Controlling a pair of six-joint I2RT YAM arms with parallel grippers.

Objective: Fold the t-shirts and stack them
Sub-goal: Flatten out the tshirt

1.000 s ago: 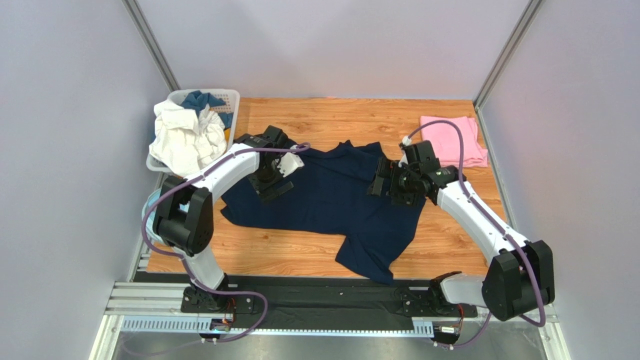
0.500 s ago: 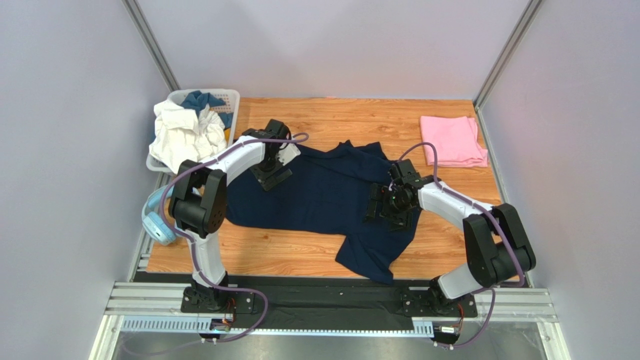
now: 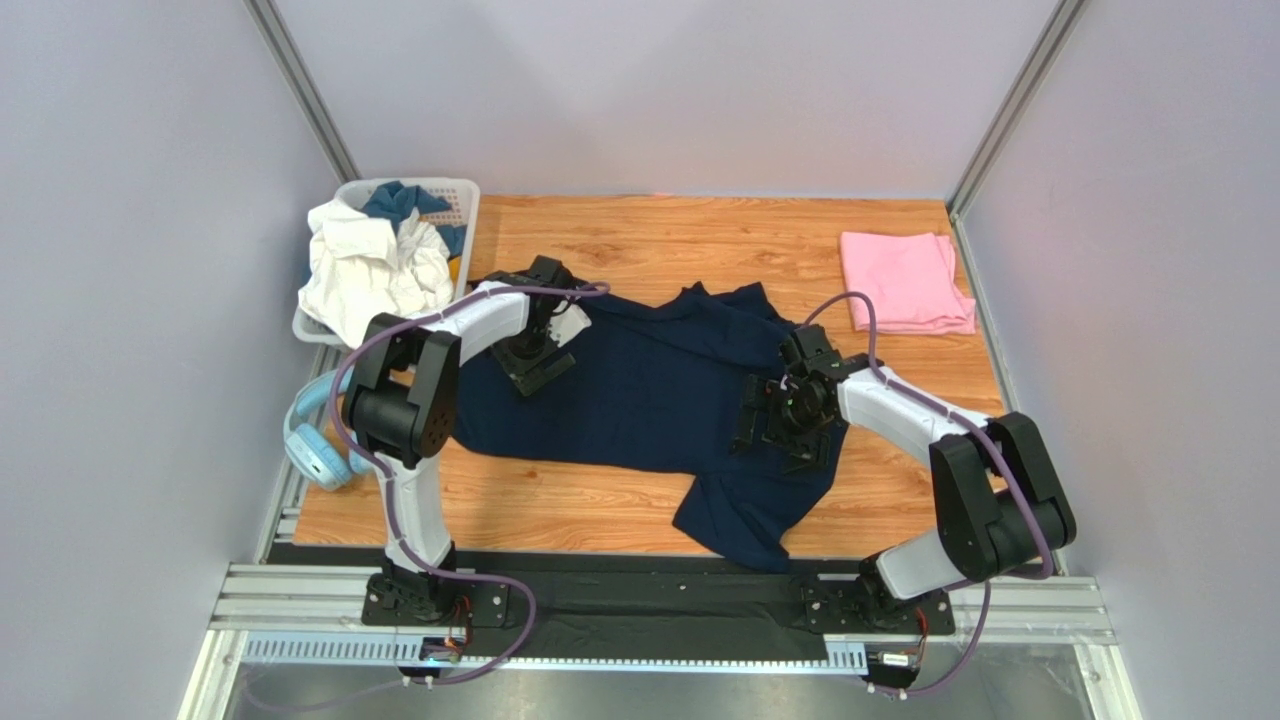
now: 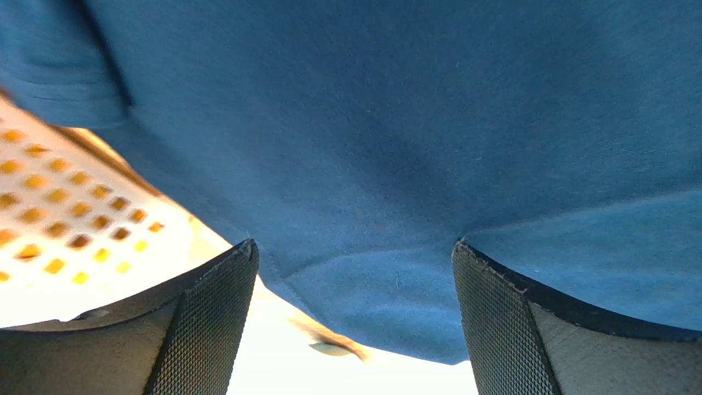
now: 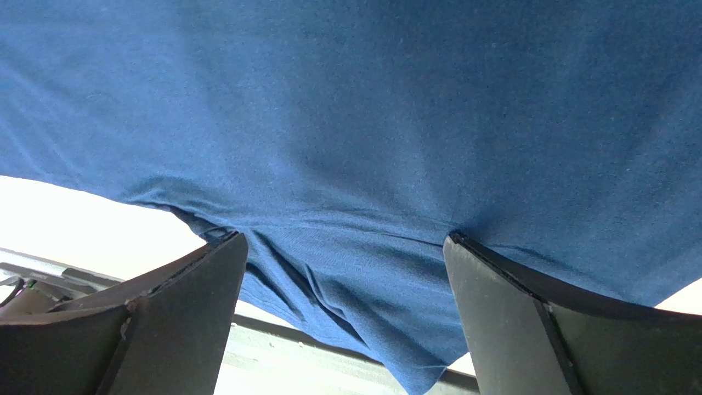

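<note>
Left wrist view: the left gripper [image 4: 353,271] is held wide, close over the navy shirt [image 3: 646,393], nothing clasped; the right gripper [image 5: 344,255] is spread likewise. Both arms are bent inward above that shirt, spread on the table [image 3: 661,240]; the pink shirt [image 3: 905,281] is laid at the far right corner.

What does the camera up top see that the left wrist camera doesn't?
Only the top view: the pink t-shirt, the light-blue headphones and the right gripper. Only the left wrist view: the rough mesh on its own fingers and the shirt's stitched hem up close. Both: the navy t-shirt with the open left gripper over it.
</note>
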